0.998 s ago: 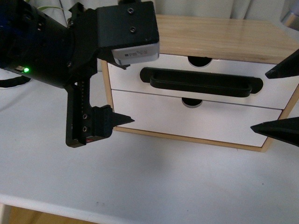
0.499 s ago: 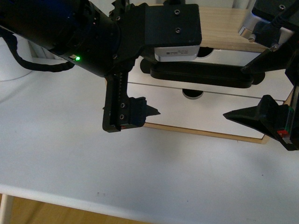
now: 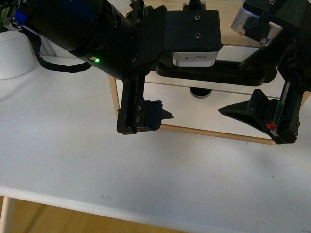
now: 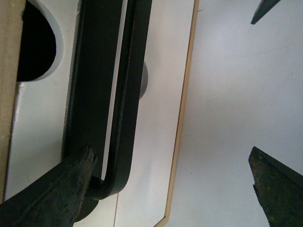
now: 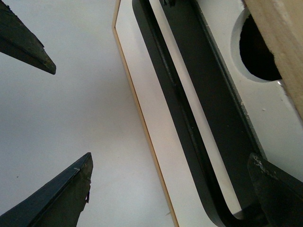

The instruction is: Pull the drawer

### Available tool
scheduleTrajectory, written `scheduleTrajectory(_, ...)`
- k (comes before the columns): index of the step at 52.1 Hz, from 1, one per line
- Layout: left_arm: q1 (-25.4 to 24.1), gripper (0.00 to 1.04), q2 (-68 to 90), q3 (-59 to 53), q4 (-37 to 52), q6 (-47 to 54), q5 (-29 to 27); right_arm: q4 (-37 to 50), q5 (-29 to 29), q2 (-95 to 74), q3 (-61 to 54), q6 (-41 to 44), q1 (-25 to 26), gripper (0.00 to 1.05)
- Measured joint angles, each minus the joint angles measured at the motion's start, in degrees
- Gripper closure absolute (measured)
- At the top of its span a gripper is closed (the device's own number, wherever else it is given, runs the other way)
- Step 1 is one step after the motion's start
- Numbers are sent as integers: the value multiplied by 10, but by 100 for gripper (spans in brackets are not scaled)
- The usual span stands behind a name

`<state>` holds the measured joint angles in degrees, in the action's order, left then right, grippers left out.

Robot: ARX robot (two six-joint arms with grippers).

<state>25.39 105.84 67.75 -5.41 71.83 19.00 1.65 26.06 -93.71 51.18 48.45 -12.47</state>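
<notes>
On the white worktop stands a wooden cabinet, and its upper drawer seems closed. My left end effector and right end effector are both spread, one finger at each end of the black handle.

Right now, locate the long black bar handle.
Front view: the long black bar handle crosses the white upper drawer front, left gripper and right gripper fingers by its ends.
</notes>
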Motion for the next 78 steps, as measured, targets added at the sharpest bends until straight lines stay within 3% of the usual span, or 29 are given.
scheduleTrajectory(31,2,6,25,20,-15,12,0,-1,-4,-18,9,1,-12,9)
scheduleTrajectory(64,-5,6,32,20,-6,-1,15,8,11,-38,9,21,14,9)
scheduleTrajectory(78,-5,6,32,28,-52,18,10,-25,19,-37,10,54,14,9)
